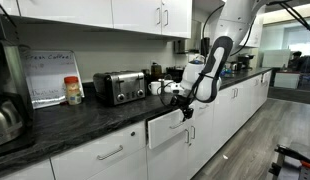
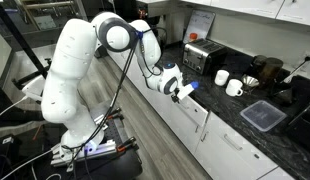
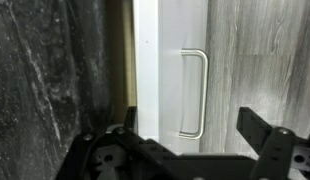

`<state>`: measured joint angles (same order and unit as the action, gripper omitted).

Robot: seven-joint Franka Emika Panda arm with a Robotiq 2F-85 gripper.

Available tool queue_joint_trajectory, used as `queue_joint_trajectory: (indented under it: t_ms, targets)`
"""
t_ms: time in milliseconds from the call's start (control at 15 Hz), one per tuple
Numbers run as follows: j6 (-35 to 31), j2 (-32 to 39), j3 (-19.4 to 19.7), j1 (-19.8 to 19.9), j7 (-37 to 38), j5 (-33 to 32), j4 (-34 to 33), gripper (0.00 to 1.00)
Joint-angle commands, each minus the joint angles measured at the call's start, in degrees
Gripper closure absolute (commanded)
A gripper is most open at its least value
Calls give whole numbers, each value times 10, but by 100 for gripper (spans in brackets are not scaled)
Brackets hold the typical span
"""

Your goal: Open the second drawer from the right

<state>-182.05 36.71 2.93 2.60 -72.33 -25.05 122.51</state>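
Wrist view: hand [image 3: 191,122] open, framing bar handle [image 3: 202,90] of the ajar drawer [image 3: 160,60]; should centre, close, pull straight out.

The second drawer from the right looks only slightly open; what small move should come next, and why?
Probably close the gripper on the bar handle and pull: the jaws stand open with it between them, and the drawer is only partly out.
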Motion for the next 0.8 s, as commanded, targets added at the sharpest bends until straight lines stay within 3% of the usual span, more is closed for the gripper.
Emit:
queue_joint_trajectory:
  t_ms: [0,733]
  targets:
    - [-8,7,5,-2,7,-13,0,0]
    - [-6,-74,25,-15,54,-9,113,0]
